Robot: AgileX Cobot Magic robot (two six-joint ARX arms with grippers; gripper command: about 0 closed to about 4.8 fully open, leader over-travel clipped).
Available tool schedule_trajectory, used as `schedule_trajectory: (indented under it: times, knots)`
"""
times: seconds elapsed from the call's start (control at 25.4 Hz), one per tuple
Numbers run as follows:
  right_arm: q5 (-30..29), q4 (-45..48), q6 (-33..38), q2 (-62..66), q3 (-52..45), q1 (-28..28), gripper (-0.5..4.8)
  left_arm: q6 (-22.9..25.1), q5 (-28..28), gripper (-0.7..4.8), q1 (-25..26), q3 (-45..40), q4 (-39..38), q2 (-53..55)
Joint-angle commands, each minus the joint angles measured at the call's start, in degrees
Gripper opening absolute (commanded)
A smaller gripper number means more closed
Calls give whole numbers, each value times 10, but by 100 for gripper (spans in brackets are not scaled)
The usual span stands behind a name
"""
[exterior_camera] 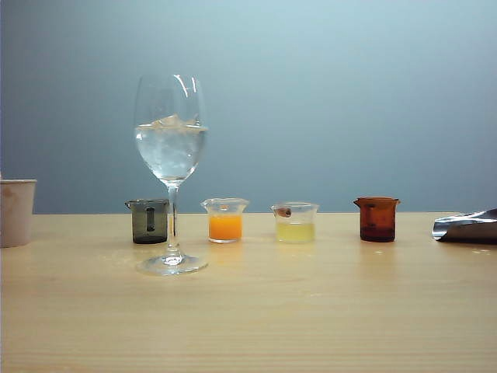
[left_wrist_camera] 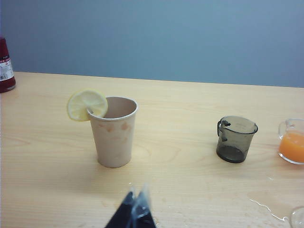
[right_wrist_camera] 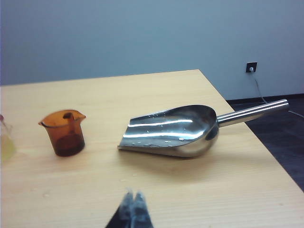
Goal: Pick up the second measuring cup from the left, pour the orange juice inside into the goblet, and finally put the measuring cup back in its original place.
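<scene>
Goblet [exterior_camera: 171, 171] foremost; both end effectors [left_wrist_camera: 135, 209] [right_wrist_camera: 134, 209] closed, empty.

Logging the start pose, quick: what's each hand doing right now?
Left hand: closed, holding nothing, above the table near the paper cup.
Right hand: closed, empty, above the table near the scoop.

You see four small cups in a row on the table [exterior_camera: 248, 311]. The second measuring cup [exterior_camera: 225, 220] is second from the left, with orange juice [exterior_camera: 225, 227] in it. The goblet [exterior_camera: 171, 171] stands just in front, between the first two cups.
</scene>
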Motion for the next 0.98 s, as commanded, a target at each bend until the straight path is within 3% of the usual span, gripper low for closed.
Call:
schedule_trajectory:
  times: [0.04,0.35,0.43,0.63,0.79,0.98]
  knots:
    - [7,3,-19,0,-2,0,-1,6,-3,-5,0,2,5,0]
    - [-1,2,-16,0,3,0,-1,0,-3,-5,0,3,9,0]
    - [-22,-38,1,2,61,1,-2,-29,-2,-5,0,29,2,0]
    - [-39,-93,18,55,175,1,-5,-6,10,-5,-1,98,-95,0]
    - [-103,-75,18,183,291,1,-5,-9,13,-5,-1,170,-116,6]
    - [-141,-20,21,258,334,2,-5,-9,14,-5,-1,260,-163,52]
